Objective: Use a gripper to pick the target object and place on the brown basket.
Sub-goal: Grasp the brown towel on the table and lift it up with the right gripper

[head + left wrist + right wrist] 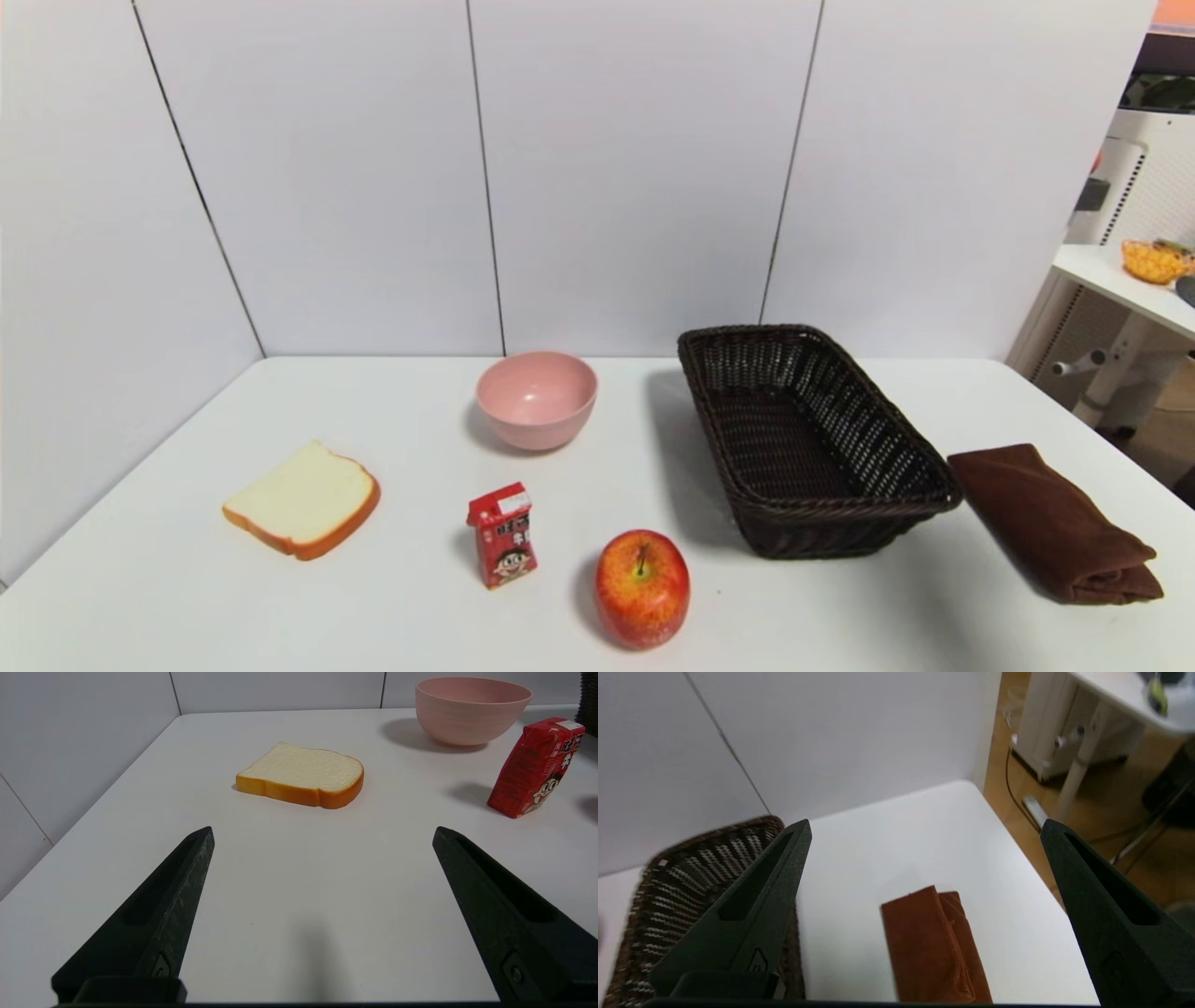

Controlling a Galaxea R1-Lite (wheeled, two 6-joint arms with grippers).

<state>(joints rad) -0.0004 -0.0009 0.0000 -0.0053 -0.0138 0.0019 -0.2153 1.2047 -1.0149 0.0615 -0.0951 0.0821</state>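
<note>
The folded dark-brown towel (1055, 523) lies on the white table right of the brown wicker basket (920, 453), close to its right rim. The basket is empty. Neither arm shows in the head view. In the right wrist view my right gripper (924, 828) is open and empty, held above the table with the towel (931, 947) below and between its fingers and the basket (668, 891) off to one side. In the left wrist view my left gripper (322, 833) is open and empty over bare table near the front left.
A bread slice (303, 499), a red drink carton (502, 534), a red apple (642, 588) and a pink bowl (537, 397) sit left of the basket. The table's right edge (1111, 439) runs close past the towel. A white side table (1120, 280) stands beyond.
</note>
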